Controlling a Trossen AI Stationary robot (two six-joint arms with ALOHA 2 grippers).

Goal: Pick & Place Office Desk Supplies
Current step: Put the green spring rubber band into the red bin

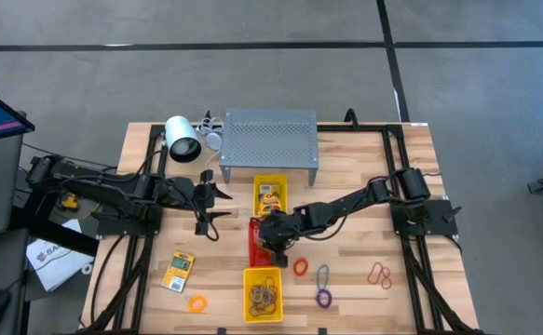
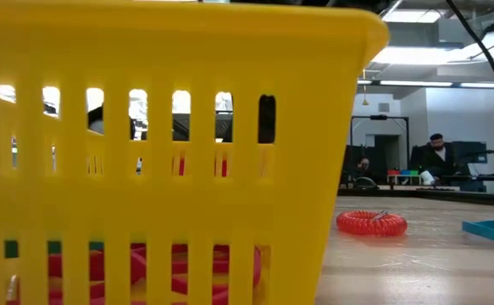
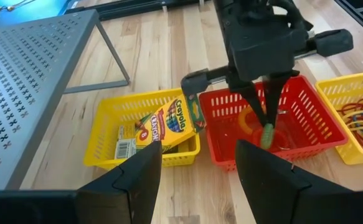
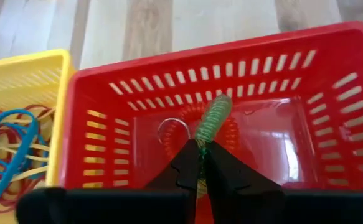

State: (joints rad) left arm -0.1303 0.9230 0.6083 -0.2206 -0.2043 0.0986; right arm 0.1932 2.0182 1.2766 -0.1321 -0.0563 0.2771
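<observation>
While the right gripper (image 4: 200, 163) pinches a green coiled ring (image 4: 213, 119) shut between its fingertips, the ring juts out lengthwise at a slant from it, over the red tray (image 4: 94, 81).

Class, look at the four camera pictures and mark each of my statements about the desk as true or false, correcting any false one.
1. The right claw is shut on a green coil ring over the red basket. True.
2. The left claw is gripping the crayon box. False: it is open and holds nothing; the crayon box lies in a yellow basket.
3. Rubber bands lie in the yellow basket next to the red one. True.
4. The grey perforated metal stand holds a card packet on top. False: nothing lies on top of it.
5. An orange ring lies loose on the table. True.
</observation>
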